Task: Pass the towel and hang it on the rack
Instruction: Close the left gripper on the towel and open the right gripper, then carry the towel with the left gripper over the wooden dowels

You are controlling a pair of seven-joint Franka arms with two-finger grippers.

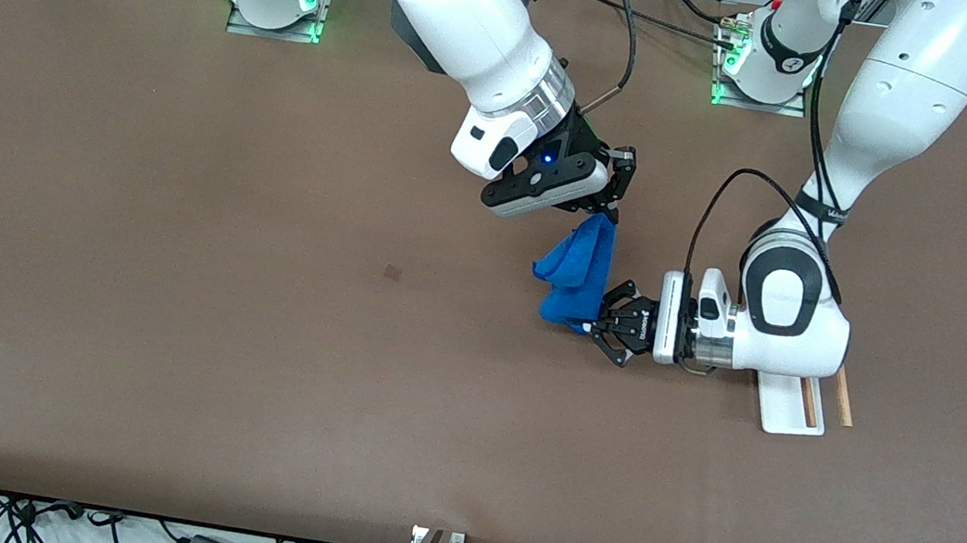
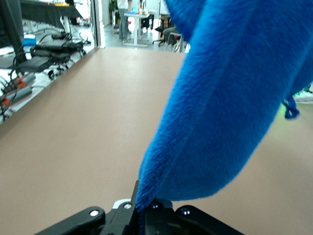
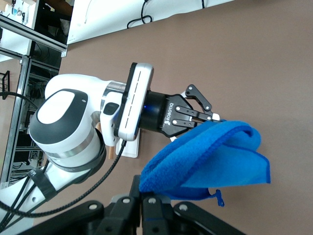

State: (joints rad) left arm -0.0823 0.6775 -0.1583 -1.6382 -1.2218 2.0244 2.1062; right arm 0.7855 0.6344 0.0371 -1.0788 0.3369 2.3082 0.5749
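A blue plush towel [image 1: 579, 270] hangs in the air above the middle of the brown table [image 1: 160, 313], held between the two arms. The right gripper [image 1: 613, 197] is over the table's middle, its black fingers [image 3: 142, 205] pressed together on the towel's upper corner, so the cloth drapes down from them in soft folds. In the right wrist view the towel [image 3: 210, 156] sags away from that pinch toward the other arm.

The left gripper [image 1: 610, 328] reaches in level from the left arm's end of the table and meets the towel's lower edge. Its fingers [image 3: 198, 105] close around that edge, and in the left wrist view the cloth [image 2: 220, 112] runs down into the meeting point of the black fingertips [image 2: 122, 213], so both grippers pinch the same towel at once.

The small rack with a flat white tray base and two light-brown wooden rods [image 1: 801, 403] stands on the table toward the left arm's end, partly hidden under the left arm's wrist. The rods lie side by side, the one over the tray and the other just beside its edge. The towel is well apart from the rack and touches neither it nor the table.
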